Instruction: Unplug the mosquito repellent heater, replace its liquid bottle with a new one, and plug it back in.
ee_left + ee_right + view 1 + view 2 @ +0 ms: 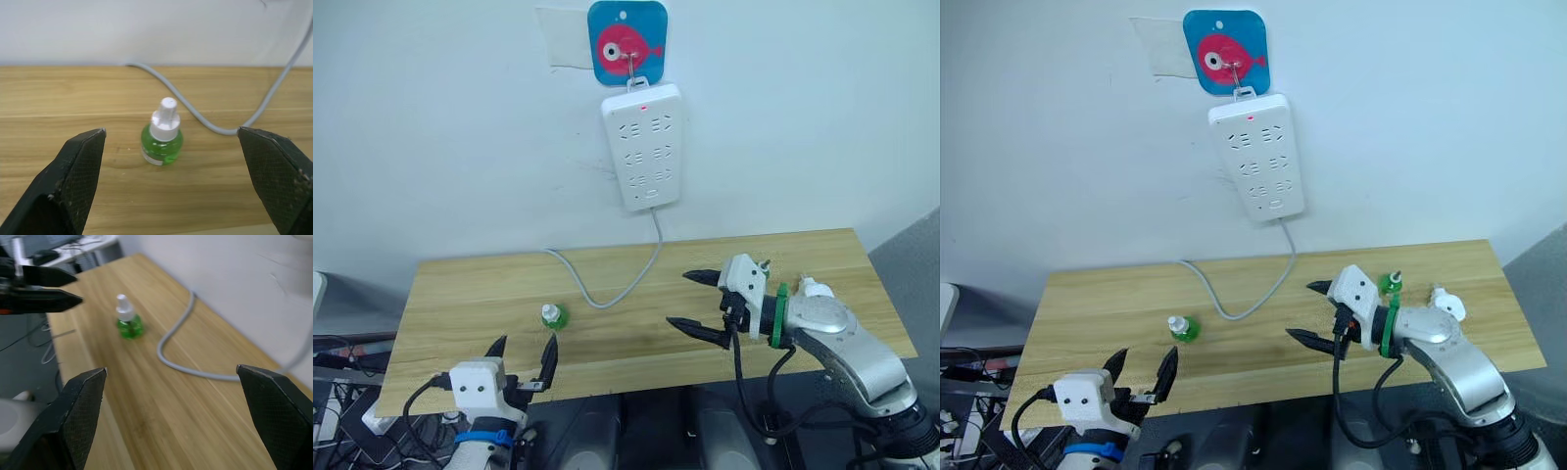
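**Heater sits behind your right arm, both grippers are open and empty**

Heater, the small white round one, lies on the wooden table near its right end, just behind your right arm. It is not plugged in. A little green bottle stands just beside it, partly hidden by the arm.

Your right gripper hangs over the middle of the table. Its two black fingers are spread wide and hold nothing.

Your left gripper is at the front edge of the table. Its fingers are wide apart too, with nothing in them. Another green bottle with a white cap stands upright on the table, just ahead of it.

A long white power strip hangs on the wall from a blue fish hook. Its grey cord drops down and curls across the table behind the bottle.
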{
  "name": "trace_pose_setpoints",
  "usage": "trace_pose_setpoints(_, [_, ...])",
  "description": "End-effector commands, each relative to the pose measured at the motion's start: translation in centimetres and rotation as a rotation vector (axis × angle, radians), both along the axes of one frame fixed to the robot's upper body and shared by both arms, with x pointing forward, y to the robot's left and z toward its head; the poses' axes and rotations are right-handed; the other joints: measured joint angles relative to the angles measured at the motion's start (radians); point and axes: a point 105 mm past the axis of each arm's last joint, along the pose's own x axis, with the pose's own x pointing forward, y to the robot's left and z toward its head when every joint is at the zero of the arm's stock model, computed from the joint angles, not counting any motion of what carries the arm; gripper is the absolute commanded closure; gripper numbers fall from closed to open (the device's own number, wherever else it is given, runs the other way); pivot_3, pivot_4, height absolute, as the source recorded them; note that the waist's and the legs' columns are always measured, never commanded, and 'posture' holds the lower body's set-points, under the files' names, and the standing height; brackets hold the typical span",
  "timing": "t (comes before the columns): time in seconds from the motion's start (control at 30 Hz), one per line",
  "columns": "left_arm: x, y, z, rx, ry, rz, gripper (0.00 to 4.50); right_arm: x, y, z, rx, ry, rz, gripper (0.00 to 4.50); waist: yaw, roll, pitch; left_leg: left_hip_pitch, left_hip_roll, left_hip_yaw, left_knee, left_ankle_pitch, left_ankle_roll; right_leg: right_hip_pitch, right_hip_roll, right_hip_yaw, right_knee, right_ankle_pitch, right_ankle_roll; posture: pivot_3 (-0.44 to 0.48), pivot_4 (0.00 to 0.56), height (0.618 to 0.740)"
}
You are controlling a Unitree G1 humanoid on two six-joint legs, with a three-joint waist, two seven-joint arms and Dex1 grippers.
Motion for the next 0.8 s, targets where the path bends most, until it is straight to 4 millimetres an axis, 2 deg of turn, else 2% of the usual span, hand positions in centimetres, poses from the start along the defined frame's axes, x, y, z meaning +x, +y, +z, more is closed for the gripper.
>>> trace_pose_setpoints(0.03, [0.1,1.0,-1.4,0.012,-0.013,0.041,0.00,-0.4,1.4,0.7,0.025,-0.020,0.111,0.06,0.003,-0.001,0.001,0.000,0.000,0.000,0.000,0.000,0.000,0.000,0.000,-0.001,0.001,0.000,0.000,0.119,0.314,0.740])
trace_pose_setpoints(0.2, [1.3,1.5,-3.0,-0.018,-0.021,0.070,0.00,-0.6,2.3,1.2,0.023,-0.038,0.181,0.06,0.010,-0.005,0.005,-0.001,0.000,-0.002,0.000,0.000,-0.001,-0.001,0.000,-0.002,0.000,0.000,-0.001,0.114,0.327,0.740])
trace_pose_setpoints(0.5, [4.3,-0.1,-4.8,-0.008,-0.026,-0.037,0.00,-0.7,2.6,2.1,0.013,-0.025,0.225,0.06,0.011,-0.005,0.015,-0.001,0.000,-0.003,0.000,-0.001,-0.001,-0.002,0.000,-0.003,0.000,0.002,-0.003,0.093,0.352,0.740])
trace_pose_setpoints(0.8, [7.1,-0.2,-4.6,0.052,-0.078,-0.073,0.00,-1.1,2.8,2.9,0.013,-0.003,0.250,0.06,0.007,-0.005,0.027,-0.003,0.000,-0.003,-0.001,-0.001,-0.002,-0.005,0.000,-0.002,0.002,0.003,-0.006,0.068,0.372,0.740])
